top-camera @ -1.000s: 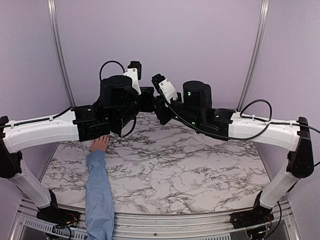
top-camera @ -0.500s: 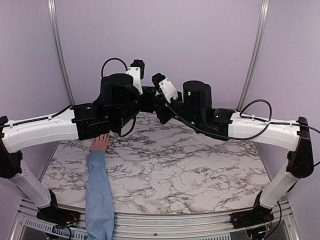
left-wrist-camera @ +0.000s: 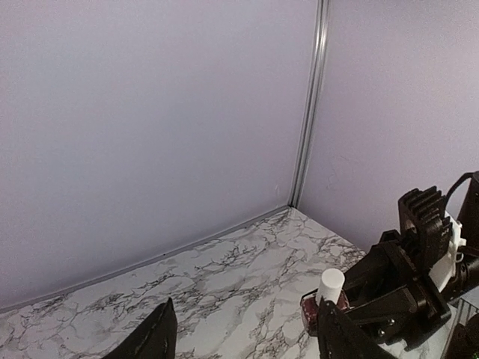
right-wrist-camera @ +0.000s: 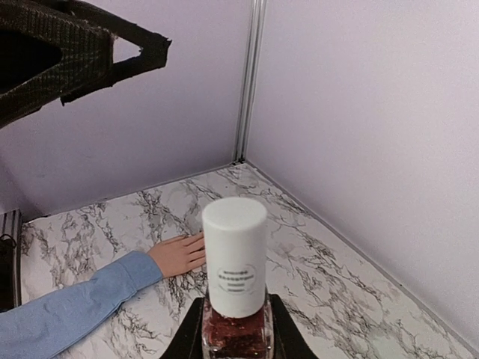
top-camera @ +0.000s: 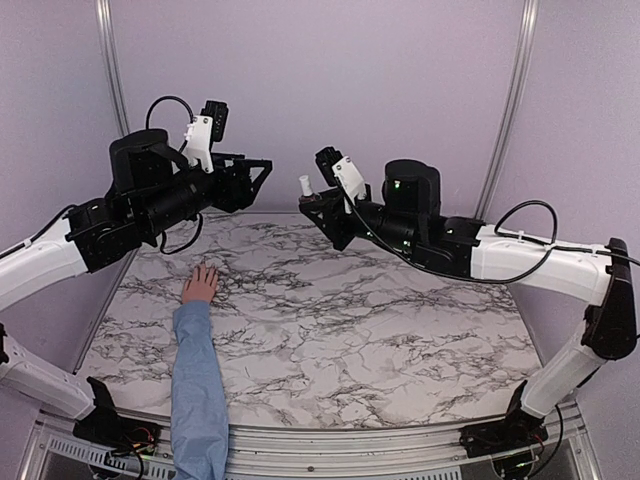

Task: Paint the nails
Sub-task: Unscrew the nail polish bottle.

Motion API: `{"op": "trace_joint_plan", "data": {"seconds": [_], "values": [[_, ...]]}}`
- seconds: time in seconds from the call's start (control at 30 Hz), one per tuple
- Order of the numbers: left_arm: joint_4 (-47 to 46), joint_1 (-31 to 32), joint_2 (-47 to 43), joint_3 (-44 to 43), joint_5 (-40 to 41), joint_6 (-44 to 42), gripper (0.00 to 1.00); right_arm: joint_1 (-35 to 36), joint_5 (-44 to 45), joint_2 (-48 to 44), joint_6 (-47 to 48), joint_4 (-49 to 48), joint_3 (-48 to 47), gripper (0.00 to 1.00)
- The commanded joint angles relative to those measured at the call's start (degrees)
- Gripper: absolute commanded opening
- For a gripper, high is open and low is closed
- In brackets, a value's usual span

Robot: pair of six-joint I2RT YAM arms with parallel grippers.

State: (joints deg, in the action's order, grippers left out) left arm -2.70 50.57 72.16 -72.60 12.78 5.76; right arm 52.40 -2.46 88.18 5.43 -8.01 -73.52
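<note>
1. Preparing the polish, as I judge it: bottle (right-wrist-camera: 234,318) with its white cap (right-wrist-camera: 234,254) on, brush not yet out, no nail coated.
2. Right gripper (top-camera: 312,205): pinched on the bottle's base, holding it upright in the air above the table (top-camera: 400,330).
3. Left gripper (top-camera: 250,172): fingers spread, nothing between them, raised to the left of the cap and apart from it.
4. Next move, likely: spread fingers close on the cap and twist it free.
5. Nails (top-camera: 207,269): too small to discern. The hand (top-camera: 202,285) lies flat on the marble, below the left gripper, well apart from both grippers.
</note>
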Motion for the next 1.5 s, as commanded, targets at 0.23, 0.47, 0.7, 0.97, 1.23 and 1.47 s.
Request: {"op": "trace_joint_plan", "data": {"seconds": [0.23,0.47,0.7,0.97,1.23,1.47], "values": [[-1.6,-6.3,-5.1,3.0,-41.3,-7.0,0.63,-3.7,-33.4,-3.2,-3.1,-1.7,-0.3,0.00],[-8.3,-7.0,-3.6,3.6,-56.1,-4.6,0.62,-3.6,-47.7,-3.0,-8.0,-5.4,-0.3,0.00],[-8.5,-6.5,0.1,1.1,-62.3,-4.0,0.54,-2.8,-50.8,-2.0,-9.3,-4.7,-2.4,0.00],[-8.4,-5.2,0.3,0.8,-62.2,-5.5,0.48,-2.0,-51.8,-1.5,-10.1,-5.3,-2.2,0.00],[-7.5,-3.9,0.5,0.1,-60.3,-6.7,0.36,-1.9,-53.5,-0.8,-11.4,-7.0,-2.6,0.00],[-4.0,-2.5,2.4,-1.9,-59.2,-9.1,0.33,-1.9,-54.4,-0.3,-12.4,-8.0,-3.1,0.00]]}}
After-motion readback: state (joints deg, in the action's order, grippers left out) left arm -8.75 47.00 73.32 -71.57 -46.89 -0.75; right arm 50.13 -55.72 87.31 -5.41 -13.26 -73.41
